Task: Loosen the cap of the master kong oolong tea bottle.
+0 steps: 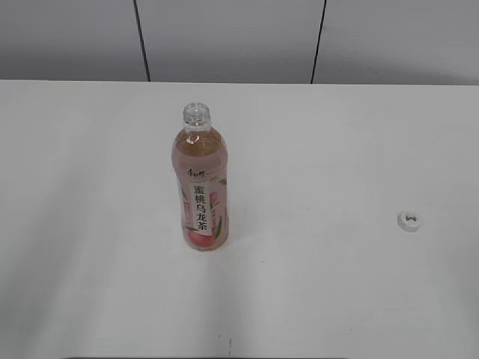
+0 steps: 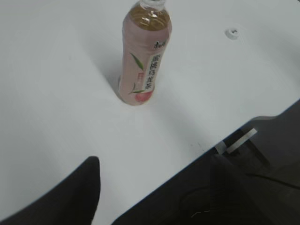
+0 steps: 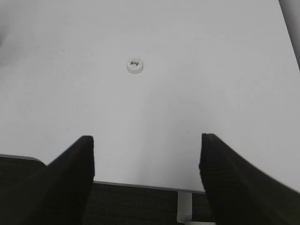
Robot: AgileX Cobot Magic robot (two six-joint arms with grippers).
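The master kong oolong tea bottle (image 1: 200, 183) stands upright on the white table, left of the middle, with its neck open and no cap on it. It also shows in the left wrist view (image 2: 143, 54). The white cap (image 1: 409, 221) lies flat on the table far to the right of the bottle, logo up; it shows in the right wrist view (image 3: 135, 65) and small in the left wrist view (image 2: 232, 33). My left gripper (image 2: 154, 166) is open and empty near the table's front edge. My right gripper (image 3: 147, 150) is open and empty over the front edge, well short of the cap. Neither gripper shows in the exterior view.
The white table (image 1: 322, 149) ends at a grey panelled wall (image 1: 232, 37) behind. Its front edge (image 3: 140, 185) runs under the right gripper, with dark floor below and a white table leg (image 3: 185, 206).
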